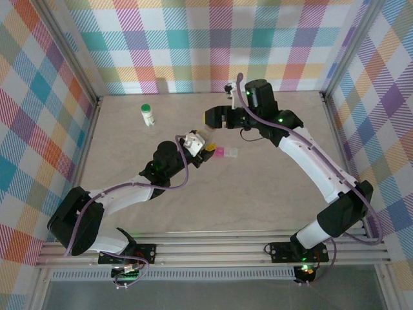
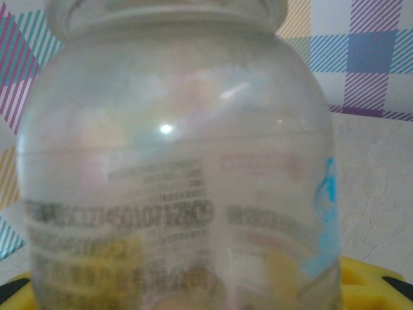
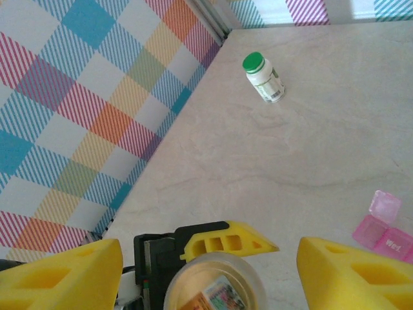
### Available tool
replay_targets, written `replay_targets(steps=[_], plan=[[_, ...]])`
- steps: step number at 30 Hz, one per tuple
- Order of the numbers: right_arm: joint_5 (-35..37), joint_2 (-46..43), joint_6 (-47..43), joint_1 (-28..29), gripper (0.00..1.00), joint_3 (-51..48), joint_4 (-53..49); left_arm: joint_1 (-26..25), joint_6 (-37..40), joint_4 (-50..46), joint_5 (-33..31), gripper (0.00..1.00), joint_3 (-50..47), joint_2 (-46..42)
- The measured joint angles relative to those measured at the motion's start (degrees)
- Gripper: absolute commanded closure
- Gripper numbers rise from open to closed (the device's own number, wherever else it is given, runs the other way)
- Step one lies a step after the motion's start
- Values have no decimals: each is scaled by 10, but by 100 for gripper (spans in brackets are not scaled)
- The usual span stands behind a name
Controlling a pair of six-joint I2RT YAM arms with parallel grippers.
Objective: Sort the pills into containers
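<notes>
Two arms (image 1: 161, 171) bent inward | left jaws grip bottle (image 2: 174, 161) | right jaws wide, near it

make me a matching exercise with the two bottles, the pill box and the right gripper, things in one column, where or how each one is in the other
Things
1. green-capped bottle
2. translucent bottle
3. pink pill box
4. right gripper

Place or state
a. clamped by the left gripper
b. lying near the middle of the table
c. standing alone at the far left
d. jaws open over the clamped bottle

Pairs: 1-c, 2-a, 3-b, 4-d
</notes>
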Motion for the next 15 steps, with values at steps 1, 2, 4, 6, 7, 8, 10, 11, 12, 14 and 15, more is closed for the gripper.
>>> replay_targets(steps=[1,2,4,6,7,8,10,11,12,14,15], plan=[[1,2,0,3,30,1,-2,0,0,0,0,100,0,0],[4,4,0,5,30,1,-4,0,0,1,-1,100,0,0],[9,9,0,8,31,2,-12,-2,0,2,-4,100,0,0],[11,14,-1,11,33,2,-19,-3,0,2,-4,100,0,0],[11,17,-1,12,34,2,-23,-4,0,2,-4,100,0,0],[11,19,-3,13,36,2,-26,-4,0,2,-4,100,0,0],[9,22,-7,14,42,2,-35,-4,0,2,-5,100,0,0],[7,22,-10,14,46,2,-36,-4,0,2,-6,100,0,0],[4,22,-12,15,48,2,-37,-4,0,2,-6,100,0,0],[-3,22,-18,16,51,2,-38,-4,1,2,-6,100,0,0],[-7,22,-23,16,56,2,-40,-4,1,2,-3,100,0,0]])
